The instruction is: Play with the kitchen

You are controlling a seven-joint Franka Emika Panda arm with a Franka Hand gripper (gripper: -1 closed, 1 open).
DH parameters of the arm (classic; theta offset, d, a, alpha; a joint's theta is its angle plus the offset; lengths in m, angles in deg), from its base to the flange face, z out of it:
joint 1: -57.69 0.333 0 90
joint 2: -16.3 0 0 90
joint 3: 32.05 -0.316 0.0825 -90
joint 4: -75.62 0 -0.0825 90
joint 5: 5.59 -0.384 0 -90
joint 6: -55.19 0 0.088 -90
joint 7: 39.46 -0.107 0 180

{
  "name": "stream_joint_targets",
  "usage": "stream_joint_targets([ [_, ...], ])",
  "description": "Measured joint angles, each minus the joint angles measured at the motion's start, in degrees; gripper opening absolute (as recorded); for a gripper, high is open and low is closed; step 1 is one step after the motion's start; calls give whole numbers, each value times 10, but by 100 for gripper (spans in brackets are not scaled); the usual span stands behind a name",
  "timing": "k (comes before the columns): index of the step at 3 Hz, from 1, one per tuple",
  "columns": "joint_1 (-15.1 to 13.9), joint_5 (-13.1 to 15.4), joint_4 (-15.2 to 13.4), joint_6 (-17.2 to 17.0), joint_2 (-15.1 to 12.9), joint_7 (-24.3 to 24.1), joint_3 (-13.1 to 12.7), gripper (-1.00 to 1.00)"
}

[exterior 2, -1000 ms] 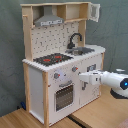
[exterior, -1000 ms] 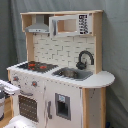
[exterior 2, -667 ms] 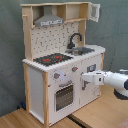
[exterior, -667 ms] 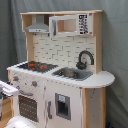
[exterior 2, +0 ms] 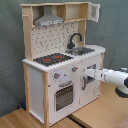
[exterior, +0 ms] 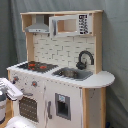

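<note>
Against a grey curtain backdrop (exterior: 115, 60) stands the kitchen (exterior: 60, 75) (exterior 2: 62, 60), a tall white and light-wood toy unit that fills the middle of both exterior views. It rests on a wooden worktop (exterior 2: 95, 117), whose planks show at the bottom of the second exterior view.

Up top, a grey hood (exterior 2: 49, 21) hangs under the upper shelf (exterior 2: 67, 10), with a white microwave-style cabinet (exterior: 70, 25) beside it. Behind the counter runs a white tiled backsplash (exterior: 57, 50).

On the counter, the black-and-red stovetop (exterior 2: 52, 59) lies at the second exterior view's left, and the sink (exterior 2: 85, 50) with its curved black faucet (exterior 2: 74, 39) sits farther back at the second exterior view's right. Below are the oven door (exterior 2: 64, 95) with its dark window, and two knobs (exterior 2: 65, 73) above it.

From the second exterior view's right, the white robot arm (exterior 2: 117, 80) reaches in level toward the cabinet front. Its end effector (exterior 2: 86, 74) is just beside the door to the right of the oven; I cannot tell whether its fingers are apart or together, nor whether they touch the door. In the first exterior view the arm (exterior: 7, 92) shows at the first exterior view's left edge, near the oven front.
</note>
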Motion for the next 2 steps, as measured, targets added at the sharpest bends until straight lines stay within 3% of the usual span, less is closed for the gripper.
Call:
stream_joint_targets([
  [2,-19,0,-24,38,2,-119,-3,100],
])
